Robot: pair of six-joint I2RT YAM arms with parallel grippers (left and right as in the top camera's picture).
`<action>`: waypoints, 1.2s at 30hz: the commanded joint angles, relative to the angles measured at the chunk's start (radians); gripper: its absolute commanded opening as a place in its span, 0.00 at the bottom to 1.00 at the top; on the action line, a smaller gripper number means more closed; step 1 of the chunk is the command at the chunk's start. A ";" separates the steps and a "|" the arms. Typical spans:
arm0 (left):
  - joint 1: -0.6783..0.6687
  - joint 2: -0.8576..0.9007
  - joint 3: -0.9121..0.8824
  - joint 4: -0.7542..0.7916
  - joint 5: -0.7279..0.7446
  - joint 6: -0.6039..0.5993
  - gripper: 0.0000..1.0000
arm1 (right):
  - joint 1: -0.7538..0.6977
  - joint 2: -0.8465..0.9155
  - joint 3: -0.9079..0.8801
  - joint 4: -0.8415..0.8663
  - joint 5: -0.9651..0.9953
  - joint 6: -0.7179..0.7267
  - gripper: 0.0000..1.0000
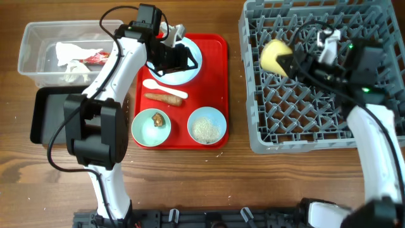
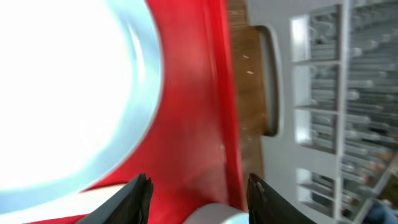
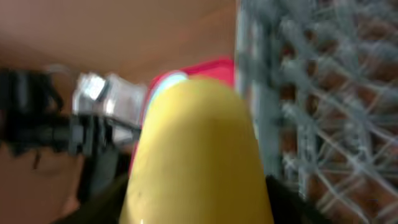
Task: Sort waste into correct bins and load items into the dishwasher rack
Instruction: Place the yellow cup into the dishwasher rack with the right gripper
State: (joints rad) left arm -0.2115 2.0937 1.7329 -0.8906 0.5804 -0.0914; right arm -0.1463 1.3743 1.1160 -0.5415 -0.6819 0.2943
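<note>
My right gripper [image 1: 286, 61] is shut on the small yellow cup [image 1: 274, 56], holding it over the left side of the grey dishwasher rack [image 1: 316, 136]; the cup fills the right wrist view [image 3: 199, 149]. My left gripper [image 1: 187, 58] is open and empty just above the pale blue plate [image 1: 183, 71] on the red tray; the left wrist view shows the plate [image 2: 74, 93] and open jaws [image 2: 199, 199]. The white spoon [image 1: 163, 88], carrot-like root [image 1: 163, 98], mint bowl [image 1: 150, 128] with a brown lump [image 1: 158, 118] and a bowl of rice [image 1: 206, 125] sit on the tray.
The flat red tray [image 1: 218, 76] lies at the centre. The clear tub [image 1: 38, 47] at far left holds the red wrapper [image 1: 95, 58] and white tissue [image 1: 71, 53]. The black tray [image 1: 47, 117] lies in front of it, partly under my left arm.
</note>
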 commanded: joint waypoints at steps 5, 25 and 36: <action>-0.005 -0.033 0.012 0.000 -0.176 0.005 0.52 | 0.157 -0.082 0.142 -0.496 0.442 -0.137 0.34; -0.005 -0.036 0.014 -0.001 -0.177 0.004 0.66 | 0.260 0.264 0.184 -0.727 0.532 -0.157 0.70; -0.006 -0.282 0.066 -0.167 -0.178 0.005 0.67 | 0.260 0.259 0.424 -0.800 0.498 -0.191 0.81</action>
State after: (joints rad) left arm -0.2115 1.8652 1.7802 -1.0039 0.4080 -0.0914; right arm 0.1070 1.6371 1.5253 -1.3514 -0.1627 0.1253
